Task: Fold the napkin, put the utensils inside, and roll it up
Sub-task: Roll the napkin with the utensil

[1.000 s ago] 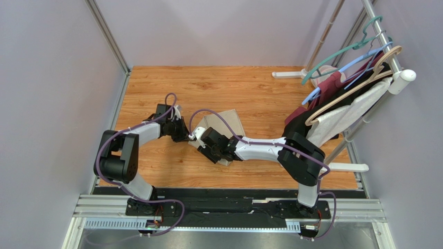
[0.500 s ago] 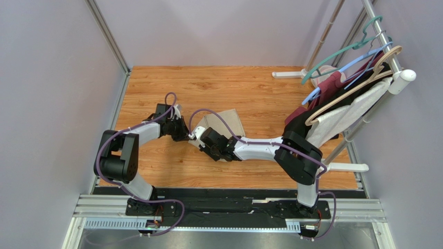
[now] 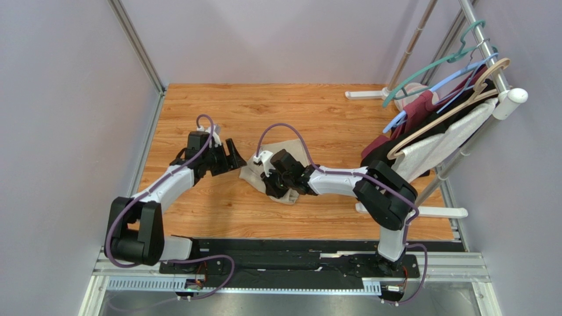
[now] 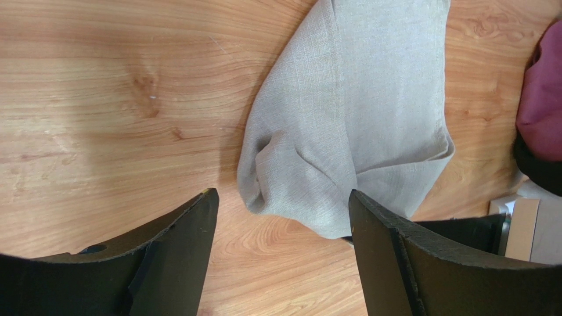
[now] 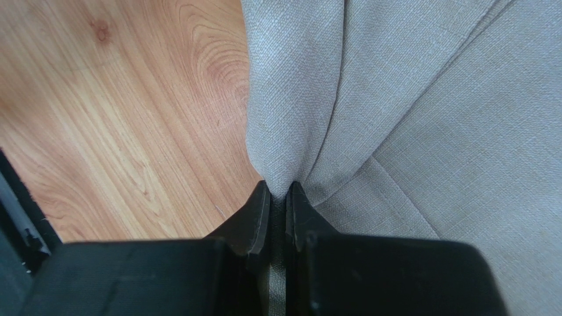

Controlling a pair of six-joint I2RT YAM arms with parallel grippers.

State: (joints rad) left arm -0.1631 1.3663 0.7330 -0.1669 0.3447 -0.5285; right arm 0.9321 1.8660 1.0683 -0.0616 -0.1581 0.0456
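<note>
A wood-grain tabletop (image 3: 330, 112) lies between pale grey walls (image 3: 66, 99). At the right, a metal clothes rack (image 3: 485, 49) carries a teal hanger (image 3: 394, 92) and a wooden hanger (image 3: 432, 126), with a maroon garment (image 3: 422, 108), a black garment (image 3: 377, 157) and a white garment (image 3: 435, 148) draped over the table's right edge.

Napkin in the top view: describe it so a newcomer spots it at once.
On the wooden table, look near its centre. The napkin is the rumpled beige woven cloth there, pinched by the right gripper. It is the only fabric lying on the wood; the maroon and white garments hang at the right edge.
</note>
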